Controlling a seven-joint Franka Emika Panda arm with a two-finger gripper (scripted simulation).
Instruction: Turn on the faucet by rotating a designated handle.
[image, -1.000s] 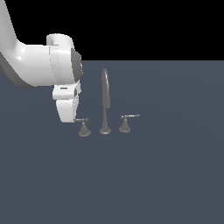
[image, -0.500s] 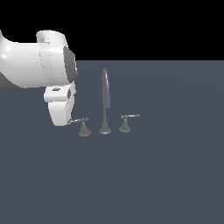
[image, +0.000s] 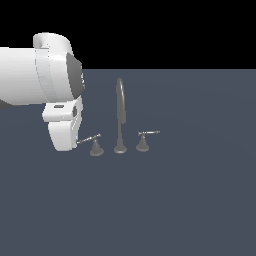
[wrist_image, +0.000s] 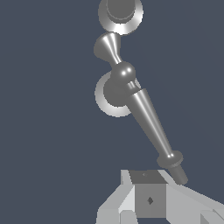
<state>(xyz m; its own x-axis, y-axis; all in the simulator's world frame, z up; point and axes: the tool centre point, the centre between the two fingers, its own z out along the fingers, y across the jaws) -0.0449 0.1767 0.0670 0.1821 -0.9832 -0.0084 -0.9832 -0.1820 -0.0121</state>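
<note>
Handle (image: 90, 139) sat on the bench (image: 190, 200), its bar tip right at the hand (wrist_image: 151, 199), seemingly touching one finger (wrist_image: 148, 192). Spout (image: 120, 115) and twin lever (image: 147, 134) lay beyond it, away from the hand. Hand's opening: couldn't tell, arm body hid it. Risk: contact at the very tip could slip off mid-push, barely turning the faucet (image: 120, 142). Versus earlier frames, arm had shifted toward the exterior view's left and the bar had swung with it.
</note>
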